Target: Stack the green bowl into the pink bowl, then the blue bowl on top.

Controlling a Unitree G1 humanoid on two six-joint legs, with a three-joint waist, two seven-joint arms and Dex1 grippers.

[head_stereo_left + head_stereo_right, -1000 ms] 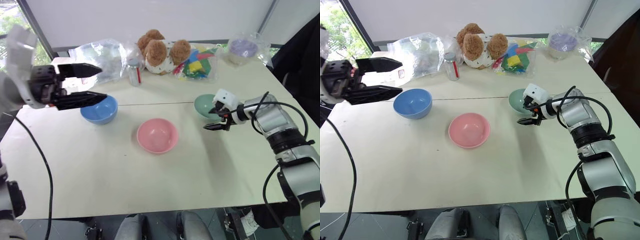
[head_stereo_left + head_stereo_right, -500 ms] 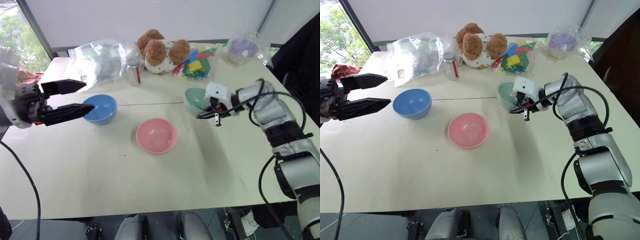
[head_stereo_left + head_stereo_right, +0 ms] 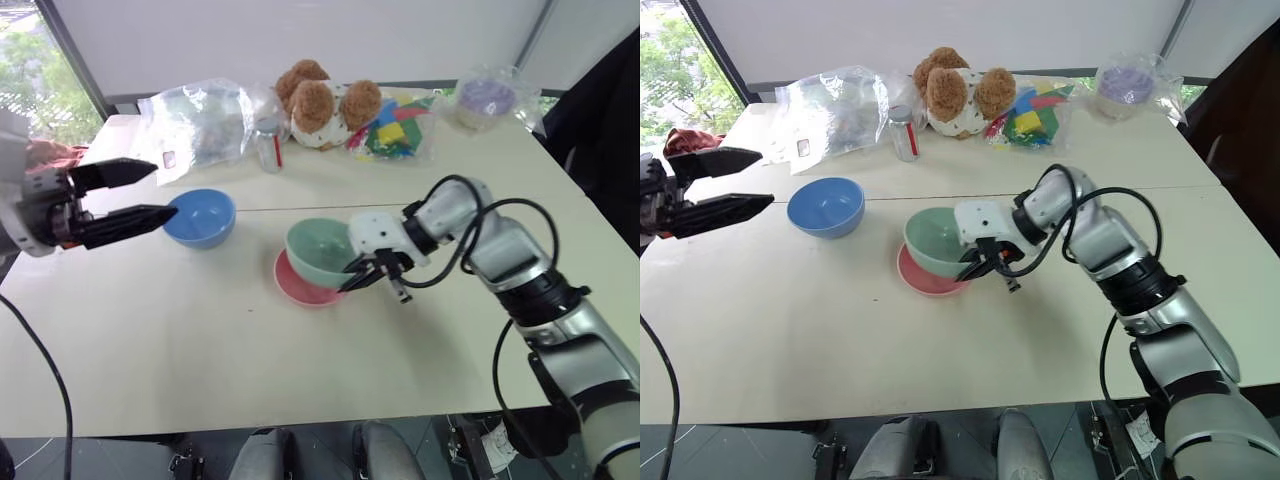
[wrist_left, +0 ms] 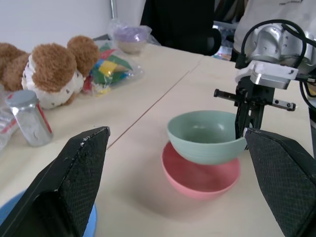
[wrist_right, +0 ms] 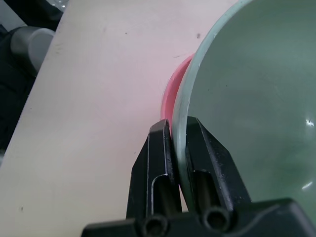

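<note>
My right gripper [image 3: 358, 272] is shut on the rim of the green bowl [image 3: 318, 251], holding it tilted just above the pink bowl [image 3: 297, 287] on the table. In the right wrist view the two fingers [image 5: 160, 163] pinch the green bowl's rim [image 5: 183, 113], with the pink bowl [image 5: 173, 94] under it. The left wrist view has the green bowl [image 4: 205, 137] hovering over the pink bowl [image 4: 200, 177]. The blue bowl [image 3: 200, 217] sits on the table to the left. My left gripper [image 3: 150, 194] is open, raised beside the blue bowl, holding nothing.
At the back of the table [image 3: 200, 350] lie a clear plastic bag [image 3: 200, 118], a small jar [image 3: 268, 146], a brown plush toy [image 3: 320, 100], a bag of colourful blocks [image 3: 395, 128] and a bagged purple bowl [image 3: 486, 98].
My right gripper closed on the green bowl's rim, lifted it and carried it left to above the pink bowl. The left gripper drifted slightly lower and to the left.
</note>
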